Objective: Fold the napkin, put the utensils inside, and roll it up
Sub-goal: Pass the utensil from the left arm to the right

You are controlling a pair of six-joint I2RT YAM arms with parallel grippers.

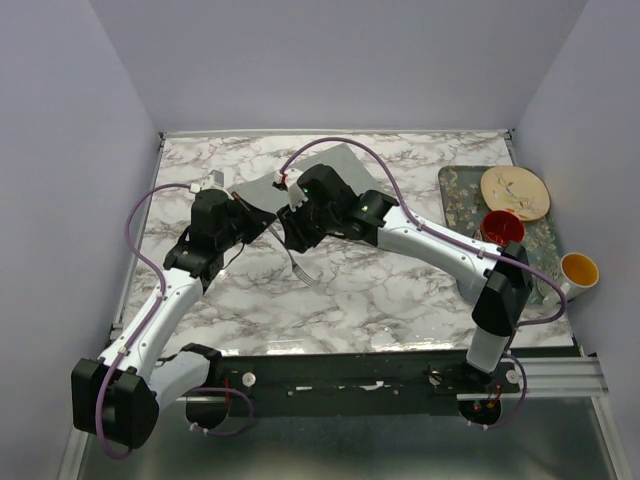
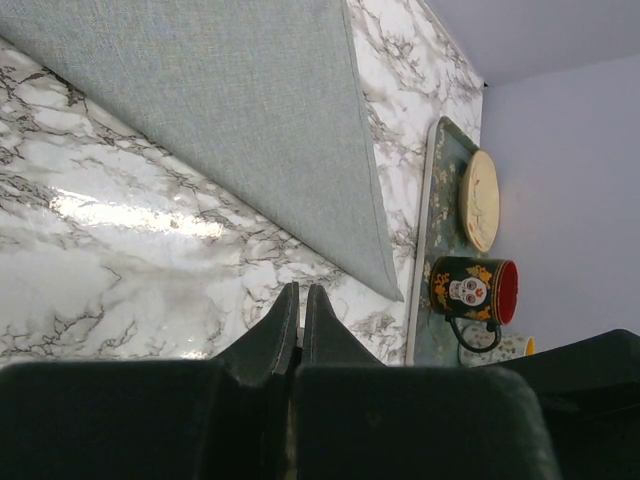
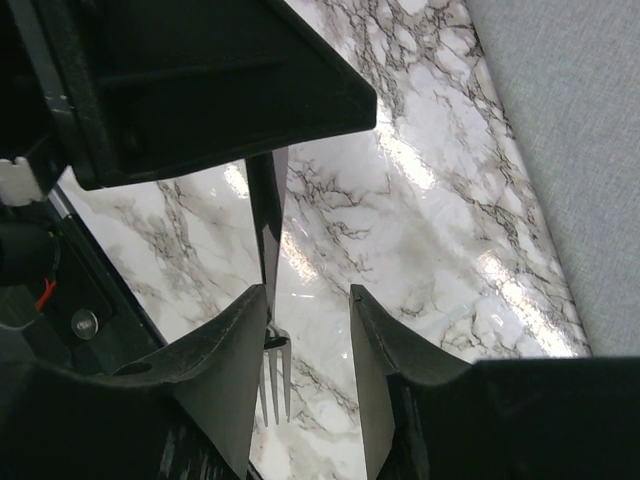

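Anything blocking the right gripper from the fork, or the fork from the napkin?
Nothing visible does. The right gripper stands open with the tines of the fork in its gap, beside one finger; the handle's far end is held in the shut left gripper. Between fork and napkin lies only bare table.

From my end the table (image 1: 400,300) reads as marble-patterned and highly glossy, throwing back bright patches of glare. Whether it is stone or laminate I cannot tell. The napkin (image 2: 220,100) is matt grey-green cloth with a fine visible weave and a narrow hemmed edge. The fork (image 3: 275,380) is bare metal, smooth and reflective. The left fingers (image 2: 272,335) and right fingers (image 3: 225,370) look like matt black plastic, faintly grainy. The mug (image 2: 470,290) is glazed and shiny, so I take it for ceramic. The tray (image 2: 442,200) has a smooth printed face with a dull sheen. The plate (image 2: 480,200) looks matt, material unclear.
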